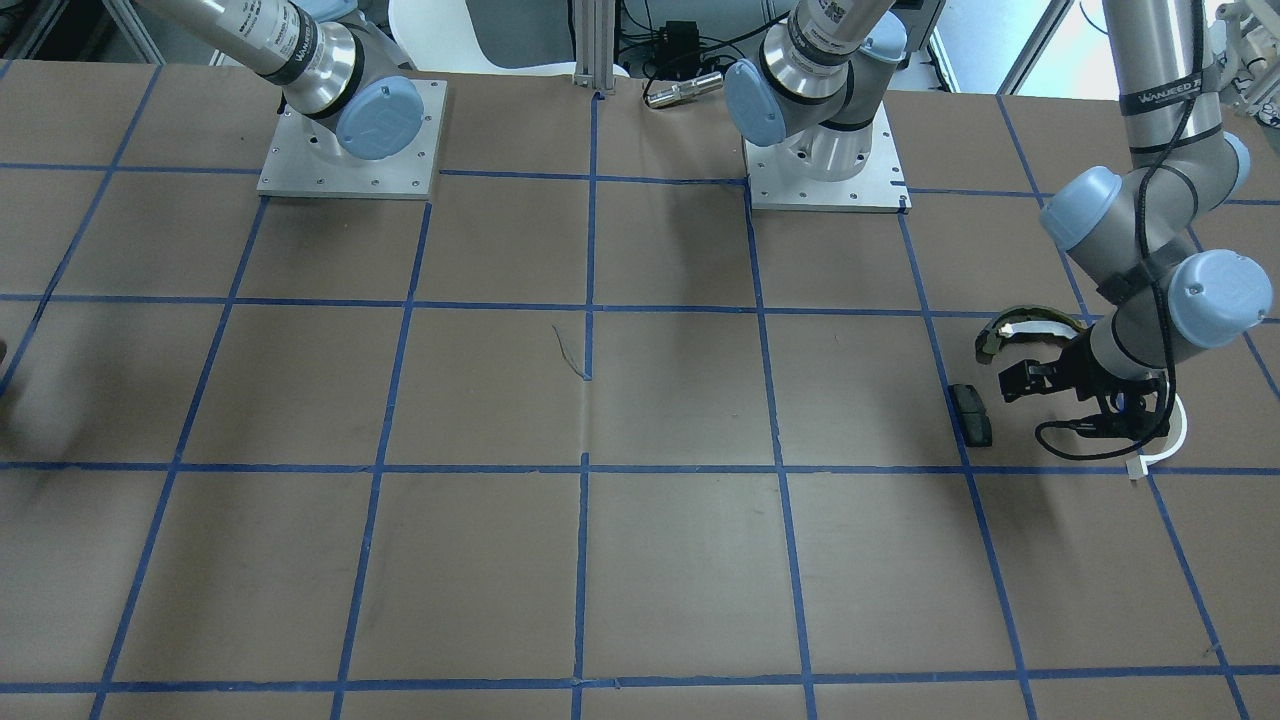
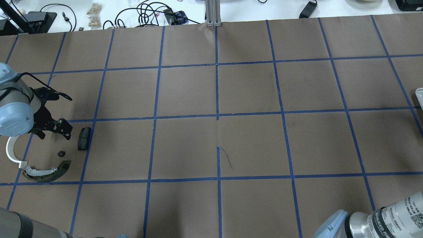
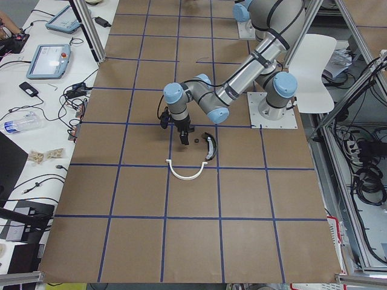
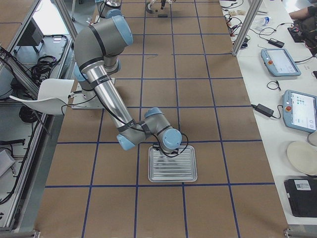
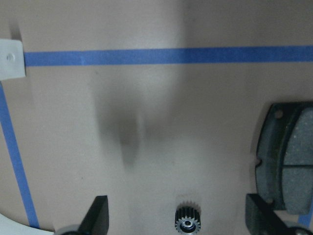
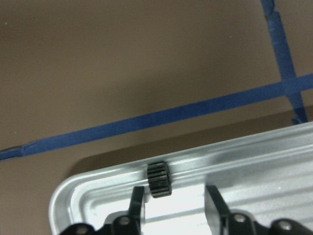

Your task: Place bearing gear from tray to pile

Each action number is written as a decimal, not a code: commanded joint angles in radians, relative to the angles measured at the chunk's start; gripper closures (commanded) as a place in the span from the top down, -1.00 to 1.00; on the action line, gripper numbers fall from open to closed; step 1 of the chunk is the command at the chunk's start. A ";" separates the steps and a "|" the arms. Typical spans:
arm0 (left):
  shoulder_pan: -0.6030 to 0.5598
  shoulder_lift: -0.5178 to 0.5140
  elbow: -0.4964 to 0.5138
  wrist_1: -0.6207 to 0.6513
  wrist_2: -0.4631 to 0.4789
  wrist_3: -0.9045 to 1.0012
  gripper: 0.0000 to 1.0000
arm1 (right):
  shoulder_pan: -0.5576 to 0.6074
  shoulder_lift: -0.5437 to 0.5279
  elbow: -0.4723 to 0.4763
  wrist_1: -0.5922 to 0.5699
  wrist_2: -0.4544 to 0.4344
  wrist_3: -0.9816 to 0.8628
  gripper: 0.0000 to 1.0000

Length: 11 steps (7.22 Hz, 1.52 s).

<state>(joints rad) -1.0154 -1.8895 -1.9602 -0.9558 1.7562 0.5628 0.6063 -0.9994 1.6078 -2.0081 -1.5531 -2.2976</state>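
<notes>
A small black bearing gear (image 6: 158,178) lies on edge in the silver tray (image 6: 274,156), by its rim. My right gripper (image 6: 173,193) is open just behind the gear, which sits off the left fingertip. The tray (image 4: 173,166) is at the table's right end. The pile is at the left end: a white half-ring strip (image 2: 11,152), an olive-and-white shoe (image 2: 49,172) and a black pad (image 2: 84,138). A second small gear (image 5: 187,221) lies on the table among them. My left gripper (image 5: 177,208) hangs open and empty over that gear.
Brown paper with a blue tape grid covers the table (image 2: 218,138). The two arm bases (image 1: 350,150) stand at the robot's edge. Only a corner of the tray (image 2: 419,96) shows at the overhead view's right edge.
</notes>
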 commanded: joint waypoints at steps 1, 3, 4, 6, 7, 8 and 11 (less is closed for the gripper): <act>-0.116 0.035 0.000 -0.012 -0.006 -0.128 1.00 | 0.003 -0.002 0.000 0.002 -0.019 0.006 -1.00; -0.231 0.079 0.003 -0.041 -0.062 -0.316 1.00 | 0.004 -0.004 -0.002 0.014 -0.068 0.007 -1.00; -0.314 0.102 0.017 -0.061 -0.070 -0.446 1.00 | 0.004 -0.008 -0.008 0.022 -0.073 0.007 -1.00; -0.530 0.109 0.203 -0.226 -0.083 -0.611 1.00 | 0.004 -0.010 -0.002 0.017 -0.055 0.007 -0.11; -0.590 0.119 0.321 -0.357 -0.127 -0.613 1.00 | 0.004 -0.010 0.000 0.017 -0.053 0.007 0.00; -0.597 0.139 0.436 -0.470 -0.151 -0.613 1.00 | 0.004 -0.008 0.000 0.017 -0.050 0.007 0.08; -0.617 0.182 0.547 -0.581 -0.152 -0.612 1.00 | 0.010 -0.010 0.004 0.022 -0.033 0.017 0.19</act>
<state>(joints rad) -1.6251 -1.7163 -1.4345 -1.5135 1.6057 -0.0492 0.6120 -1.0093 1.6095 -1.9877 -1.5956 -2.2834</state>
